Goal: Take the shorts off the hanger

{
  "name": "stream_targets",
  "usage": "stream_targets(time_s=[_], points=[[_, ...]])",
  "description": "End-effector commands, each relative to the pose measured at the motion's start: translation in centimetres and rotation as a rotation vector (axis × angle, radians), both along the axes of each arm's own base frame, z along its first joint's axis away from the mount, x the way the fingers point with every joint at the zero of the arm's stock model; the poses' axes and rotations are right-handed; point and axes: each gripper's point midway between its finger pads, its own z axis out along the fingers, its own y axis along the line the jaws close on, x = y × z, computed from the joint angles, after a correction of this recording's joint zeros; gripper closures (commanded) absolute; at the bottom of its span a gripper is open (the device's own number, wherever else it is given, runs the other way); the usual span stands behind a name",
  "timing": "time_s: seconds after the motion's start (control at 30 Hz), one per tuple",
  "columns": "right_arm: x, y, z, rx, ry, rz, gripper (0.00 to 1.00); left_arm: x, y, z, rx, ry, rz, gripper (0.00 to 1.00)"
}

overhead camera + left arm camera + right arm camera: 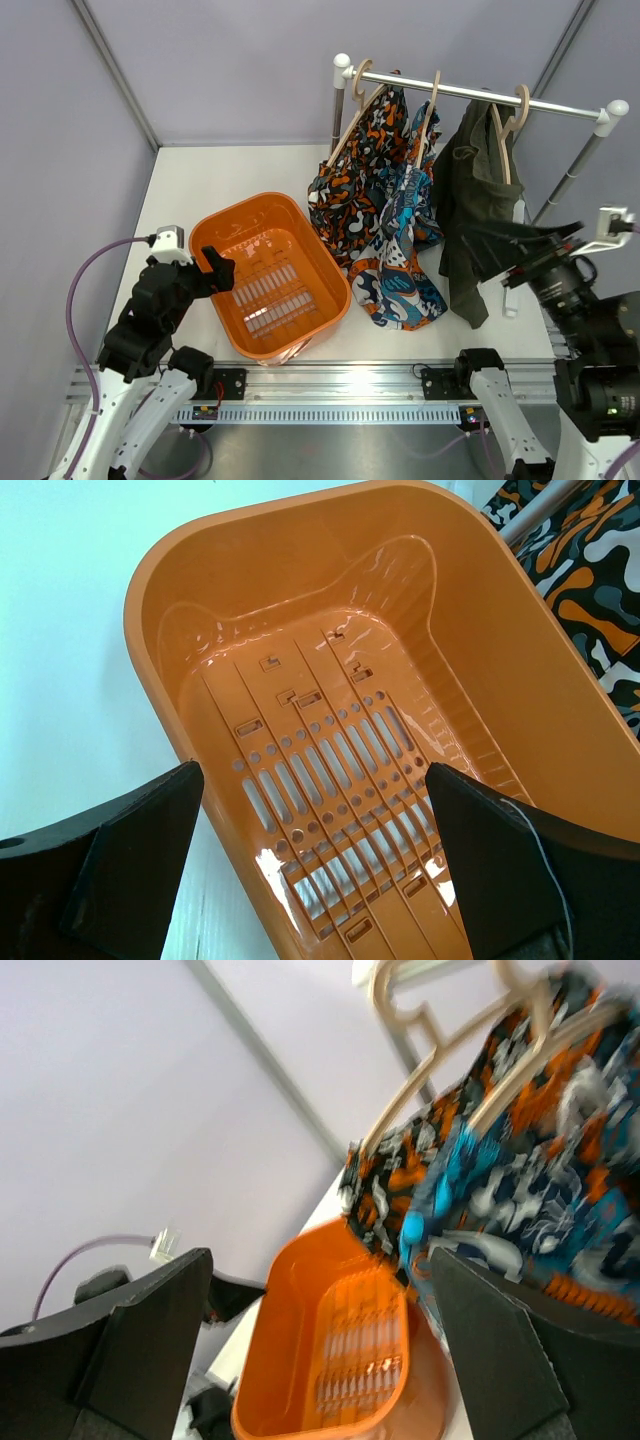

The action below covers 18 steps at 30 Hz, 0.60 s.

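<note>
orange basket [255, 228] beside hanging shorts [398, 255]

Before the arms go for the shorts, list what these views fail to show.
- Top view: whether the right gripper touches the olive shorts, dark against dark.
- Right wrist view: blur smears the swirl-print shorts; how they hang is unreadable.
- Left wrist view: the blotch-print shorts are cut off by the right edge.
- Neither wrist view shows the olive shorts at all.
</note>
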Motion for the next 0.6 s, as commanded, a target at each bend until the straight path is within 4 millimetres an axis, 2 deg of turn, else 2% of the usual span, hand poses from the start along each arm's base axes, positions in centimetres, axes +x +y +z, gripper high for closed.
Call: stream_targets(time_s=[0.0,0.03,0.07,0.13,0.17,0.23,0.27,0.33,0.37,0.47,0.57], points=[[3.1,-3.6,1.8,-0.073,0.03,-0.231,0.01,0.3,-0.6,2.2,-0.016,-0.07,-0.031,0.01],[4.2,-5.0,2.4,-0.085,0.03,-0.315,0.01,0.3,-0.6,2.2,-0.016,-0.071,-0.033,0.01],[5.8,-5.5,3.2,-0.098,0.047,-0.345,0.0,0.3,-0.6,2.3,-0.018,-0.074,-0.032,0.01],[8.0,-6.6,3.4,-0.135,0.076,-0.409,0.01,0.4,-0.6,2.2,-0.018,-0.071,-0.033,0.01],[10.0,-6.9,3.8,-0.151,0.101,-0.43,0.0,0.3,-0.6,2.2,-0.017,-0.071,-0.035,0.01],[12.3,-8.2,3.6,-0.178,0.126,-0.5,0.0,0.4,-0.7,2.2,-0.017,-0.068,-0.038,0.01],[14.3,-8.7,3.4,-0.19,0.156,-0.531,0.0,0.3,-0.8,2.2,-0.017,-0.07,-0.042,0.01],[16.1,-10.6,2.9,-0.217,0.193,-0.633,0.01,0.4,-0.8,2.2,-0.016,-0.069,-0.045,0.01],[17.7,-11.0,2.3,-0.23,0.223,-0.655,0.01,0.4,-0.8,2.2,-0.015,-0.068,-0.045,0.01],[20.0,-12.0,1.3,-0.264,0.261,-0.711,0.07,0.4,-0.9,2.1,-0.013,-0.063,-0.05,0.01],[21.2,-12.8,0.4,-0.303,0.288,-0.751,0.09,0.4,-1.1,2.0,-0.013,-0.06,-0.06,0.01]])
